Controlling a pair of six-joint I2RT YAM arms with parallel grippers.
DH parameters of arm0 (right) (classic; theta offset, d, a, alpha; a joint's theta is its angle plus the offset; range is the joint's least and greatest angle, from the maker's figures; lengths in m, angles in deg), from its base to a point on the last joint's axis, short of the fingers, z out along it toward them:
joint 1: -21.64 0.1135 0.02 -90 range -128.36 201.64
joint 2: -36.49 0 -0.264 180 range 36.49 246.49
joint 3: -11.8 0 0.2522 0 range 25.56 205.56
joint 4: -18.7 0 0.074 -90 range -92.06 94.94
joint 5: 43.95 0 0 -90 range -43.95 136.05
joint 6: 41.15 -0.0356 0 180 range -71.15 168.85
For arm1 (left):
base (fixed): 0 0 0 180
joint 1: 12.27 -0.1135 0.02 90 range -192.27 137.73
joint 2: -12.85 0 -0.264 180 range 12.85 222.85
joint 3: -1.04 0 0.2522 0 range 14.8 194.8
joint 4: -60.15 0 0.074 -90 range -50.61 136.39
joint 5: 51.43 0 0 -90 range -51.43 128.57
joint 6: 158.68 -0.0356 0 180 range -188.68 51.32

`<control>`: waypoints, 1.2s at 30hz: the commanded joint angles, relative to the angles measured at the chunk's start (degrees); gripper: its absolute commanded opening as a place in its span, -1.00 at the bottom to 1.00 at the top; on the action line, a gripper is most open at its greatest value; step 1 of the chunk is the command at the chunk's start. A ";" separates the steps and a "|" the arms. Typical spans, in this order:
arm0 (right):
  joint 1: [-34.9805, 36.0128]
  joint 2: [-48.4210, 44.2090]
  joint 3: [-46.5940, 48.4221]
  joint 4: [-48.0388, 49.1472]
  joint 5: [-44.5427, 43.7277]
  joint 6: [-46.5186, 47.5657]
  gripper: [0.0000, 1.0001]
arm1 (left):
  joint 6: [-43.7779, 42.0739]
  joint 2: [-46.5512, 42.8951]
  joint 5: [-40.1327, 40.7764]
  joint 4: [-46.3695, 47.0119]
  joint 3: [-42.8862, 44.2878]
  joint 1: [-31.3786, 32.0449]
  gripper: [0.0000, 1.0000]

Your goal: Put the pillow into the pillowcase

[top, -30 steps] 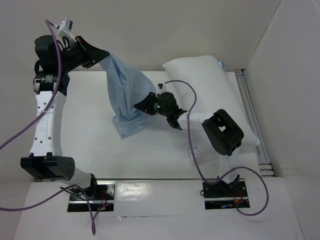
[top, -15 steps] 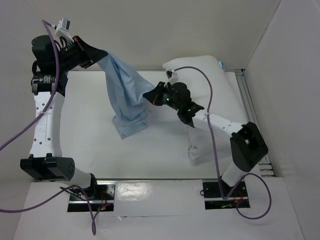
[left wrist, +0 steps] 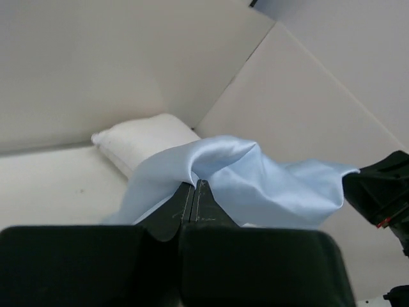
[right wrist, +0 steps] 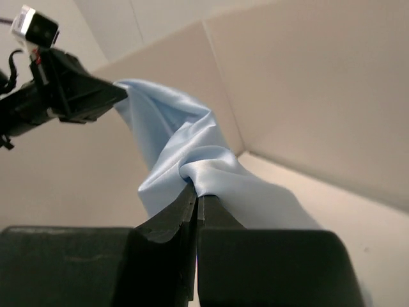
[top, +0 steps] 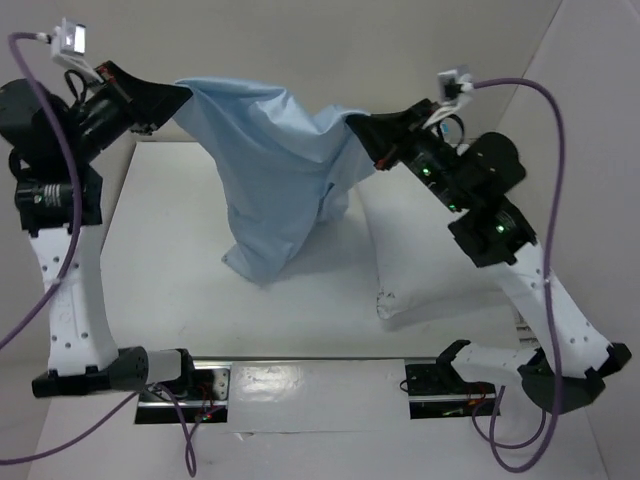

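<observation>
Pillowcase point(top: 280, 175) is hoisted above the table point(top: 170, 290) and slung between both arms, its lower end drooping until it looks to touch the surface. Left gripper point(top: 178, 97) is clamped on one upper edge, right gripper point(top: 357, 127) is clenched on the opposite one. Pillow point(top: 425, 265) lies flat on the table beneath the right arm, fully outside the case. My read: early stage, no open mouth visible, insertion not started.

My white links point(top: 70, 290), black joints point(top: 35, 110), purple cables point(top: 558, 150) trailing off each wrist, small white camera point(top: 72, 36), green lights point(top: 428, 172) on my right arm point(top: 540, 290), left gripper point(left wrist: 193, 188) and right gripper point(right wrist: 195, 192) matte black, wedge-tipped.
</observation>
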 commanded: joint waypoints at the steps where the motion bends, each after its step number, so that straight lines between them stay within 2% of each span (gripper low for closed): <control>1: -0.17 -5.84 3.71 -3.92 -3.06 5.87 -1.00 | -0.70 -9.78 1.90 4.66 5.51 -0.10 -1.00; 7: -0.17 -8.77 8.10 -3.31 -10.10 7.28 -1.00 | -4.66 -13.32 8.68 -0.26 16.05 -0.10 -1.00; 10: -0.17 -6.23 9.95 -3.30 -12.47 9.04 -1.00 | -4.66 -13.32 10.10 -0.78 16.59 -0.10 -1.00; 13: -0.17 -2.88 11.18 -1.81 -13.52 10.45 -1.00 | -4.66 -11.30 11.42 -1.31 12.64 -0.10 -1.00; 19: -1.04 12.74 14.69 0.12 -14.85 13.26 -1.00 | -7.65 -3.84 18.70 -3.15 3.25 -0.10 -1.00; 23: -5.17 26.96 17.77 2.84 -7.58 11.60 -1.00 | -10.19 4.42 27.12 -3.16 -1.07 -0.62 -1.00; 24: -5.88 29.53 18.56 4.33 -5.90 11.07 -1.00 | -10.72 9.48 27.76 -2.46 -1.08 -1.32 -1.00; 26: -7.37 35.85 24.41 4.34 -1.08 9.14 -1.00 | -11.51 16.27 27.76 -4.82 4.17 -2.38 -1.00; 28: -8.52 46.65 30.31 1.80 2.28 7.64 -1.00 | -11.52 23.38 29.26 -8.06 9.44 -3.87 -1.00; 29: -9.30 50.26 37.91 0.31 4.82 7.64 -1.00 | -11.52 29.42 29.26 -10.34 13.47 -3.88 -1.00; 30: -9.31 57.69 41.90 -3.36 5.97 7.11 -0.98 | -12.04 31.83 30.04 -11.23 14.73 -4.66 -1.00; 31: -9.83 60.99 45.86 -5.31 7.29 6.59 -0.80 | -12.92 34.03 29.09 -12.20 16.05 -5.45 -0.82; 32: -9.84 63.80 52.34 -7.24 9.30 6.58 -0.24 | -12.93 37.10 28.30 -13.34 17.63 -5.98 -0.55; 33: -9.84 66.96 53.71 -8.65 9.32 6.58 0.08 | -12.93 37.65 27.77 -15.18 17.64 -6.60 -0.18; 34: -9.84 67.00 53.72 -9.45 9.93 6.06 0.38 | -13.54 37.66 27.76 -15.20 16.60 -6.60 0.32; 35: -9.84 66.39 52.42 -9.46 9.94 6.05 0.57 | -13.54 36.79 27.76 -15.20 12.85 -6.60 0.48; 36: -9.84 64.99 46.92 -8.41 8.81 6.05 0.68 | -14.06 35.73 28.63 -14.42 10.63 -6.60 0.59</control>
